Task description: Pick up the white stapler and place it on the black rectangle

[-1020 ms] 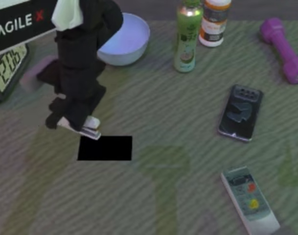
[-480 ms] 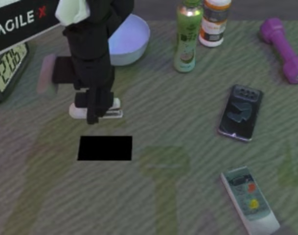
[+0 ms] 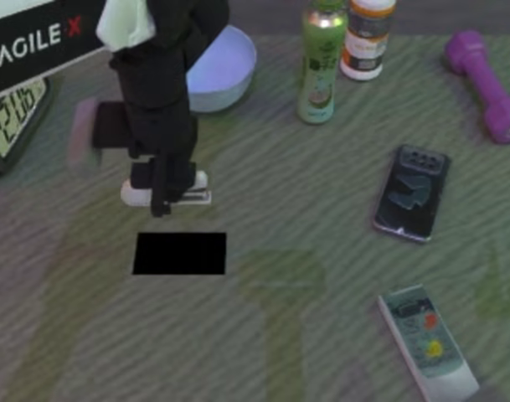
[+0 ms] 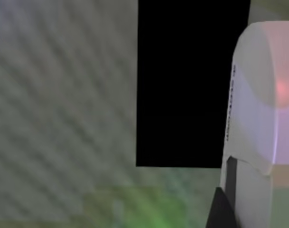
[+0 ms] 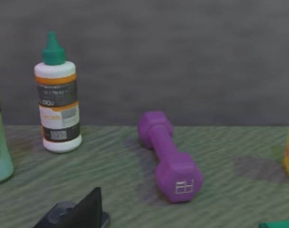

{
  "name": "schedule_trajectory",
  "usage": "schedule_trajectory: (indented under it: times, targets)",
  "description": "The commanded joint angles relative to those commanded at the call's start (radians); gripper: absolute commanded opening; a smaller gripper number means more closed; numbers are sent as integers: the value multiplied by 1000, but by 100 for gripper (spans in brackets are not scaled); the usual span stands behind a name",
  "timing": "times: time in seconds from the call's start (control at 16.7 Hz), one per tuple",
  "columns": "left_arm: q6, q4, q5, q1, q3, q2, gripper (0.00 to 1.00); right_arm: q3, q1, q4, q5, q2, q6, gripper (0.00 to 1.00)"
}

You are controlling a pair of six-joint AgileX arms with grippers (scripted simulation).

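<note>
the left gripper (image 3: 164, 189) was closed on the white stapler (image 3: 167, 189), holding it crosswise above the table, just beyond the far long edge of the black rectangle (image 3: 180, 254) and not over it in the top view. in the left wrist view the stapler's (image 4: 258, 118) pale rounded body filled one side, with the rectangle (image 4: 187, 85) flat on the surface behind it.

the surface was a table (image 3: 305, 218) covered in a grey-green, wavy-ribbed cloth with darker green blotches. behind the left arm sat a pale blue bowl (image 3: 225, 71) and, at the left edge, a black digital clock (image 3: 12, 121). along the far side stood a green bottle (image 3: 320, 63) and a white bottle with an orange band (image 3: 368, 38), then a purple dumbbell (image 3: 489, 84) at the right. nearer lay a black phone (image 3: 412, 193) and a grey-white remote (image 3: 428, 342).

the right gripper was out of sight; its wrist view showed the dumbbell (image 5: 168, 159), the white bottle (image 5: 58, 102) and a plain grey wall (image 5: 182, 57) behind the table.
</note>
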Motion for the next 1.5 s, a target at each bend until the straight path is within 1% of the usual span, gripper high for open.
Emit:
schedule_trajectory:
  times: [0.3, 0.42, 0.72, 1.5]
  targets:
    - [9, 235, 1, 1, -166, 47, 0, 0, 0, 0, 0, 0, 0, 100]
    - [12, 301, 2, 1, -224, 66, 0, 0, 0, 0, 0, 0, 0, 100]
    - [12, 324, 2, 2, -247, 73, 0, 0, 0, 0, 0, 0, 0, 100]
    - [12, 324, 2, 2, -247, 73, 98, 0, 0, 0, 0, 0, 0, 100]
